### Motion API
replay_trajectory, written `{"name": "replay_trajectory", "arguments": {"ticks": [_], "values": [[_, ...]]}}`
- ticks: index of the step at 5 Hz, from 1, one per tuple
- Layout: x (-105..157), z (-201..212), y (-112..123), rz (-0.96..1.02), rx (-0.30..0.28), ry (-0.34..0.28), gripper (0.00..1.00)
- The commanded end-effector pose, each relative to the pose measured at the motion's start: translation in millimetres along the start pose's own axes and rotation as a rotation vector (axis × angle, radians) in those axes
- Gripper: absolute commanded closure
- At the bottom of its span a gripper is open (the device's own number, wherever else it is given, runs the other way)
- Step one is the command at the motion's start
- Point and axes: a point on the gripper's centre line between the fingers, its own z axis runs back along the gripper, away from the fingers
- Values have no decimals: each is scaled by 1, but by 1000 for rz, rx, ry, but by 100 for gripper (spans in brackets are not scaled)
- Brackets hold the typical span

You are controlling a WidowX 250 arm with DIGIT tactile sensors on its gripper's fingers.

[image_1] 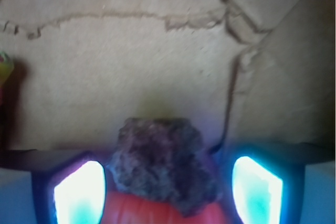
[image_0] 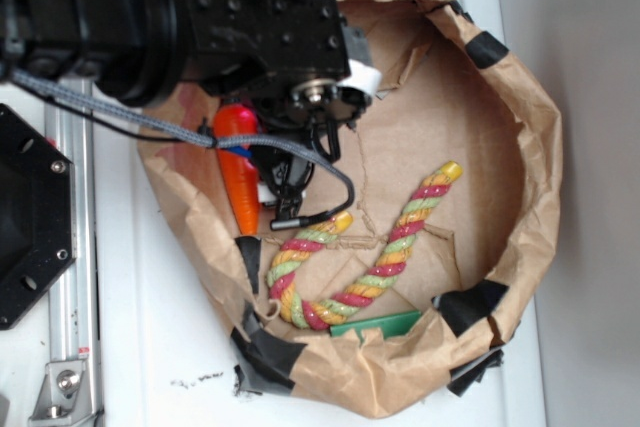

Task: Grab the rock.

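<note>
While the arm (image_0: 200, 17) reaches in from the upper left of the exterior view, its gripper (image_0: 290, 172) hangs low inside a brown paper basin (image_0: 520, 117) whose torn rim is patched with black tape (image_0: 470, 305). From the wrist view the rock (image_1: 160, 161), dark brown and lumpy, sits between the two glowing fingers (image_1: 79, 195), which stand spread on either side of it; a sliver of gap seems to show on each side, though glare makes it hard to tell whether either pad touches the stone. Below the rock, at the bottom edge of that view, lies something orange-red, the carrot (image_1: 157, 211), with the rock touching or overlapping it. From the exterior view the carrot (image_0: 240, 172) lies along the left inner wall of the basin, just beside the gripper, and the rock itself is hidden under the arm. A striped rope (image_0: 375, 272) in pink, yellow and green curls across the paper floor to the right of the gripper, apart from it. A green flat piece (image_0: 385, 325) sits near the lower rim, just under the rope's bend
</note>
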Motion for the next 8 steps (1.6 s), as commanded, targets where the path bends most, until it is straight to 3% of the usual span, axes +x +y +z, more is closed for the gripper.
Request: {"name": "replay_trajectory", "arguments": {"ticks": [1, 4, 5, 7, 8], "values": [[5, -5, -3, -3, -14, -42, 98], [4, -7, -5, 10, -2, -60, 100], [5, 10, -3, 26, 11, -73, 100], [18, 113, -8, 83, -62, -234, 100], [19, 146, -9, 85, -69, -281, 100]]}}
